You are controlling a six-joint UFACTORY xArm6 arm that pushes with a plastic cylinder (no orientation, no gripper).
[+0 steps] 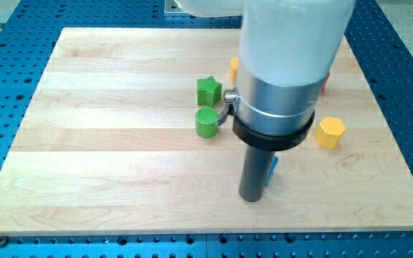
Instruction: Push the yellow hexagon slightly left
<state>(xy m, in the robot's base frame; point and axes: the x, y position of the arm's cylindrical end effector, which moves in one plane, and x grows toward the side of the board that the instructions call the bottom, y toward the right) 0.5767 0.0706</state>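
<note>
The yellow hexagon lies on the wooden board at the view's right. My tip rests on the board to the lower left of the hexagon, well apart from it. A blue block shows as a sliver right beside the rod, mostly hidden behind it; its shape cannot be made out.
A green star and a green cylinder sit left of the rod near the board's middle. A yellow block and a red block peek out from behind the arm's body, which hides the board's upper middle.
</note>
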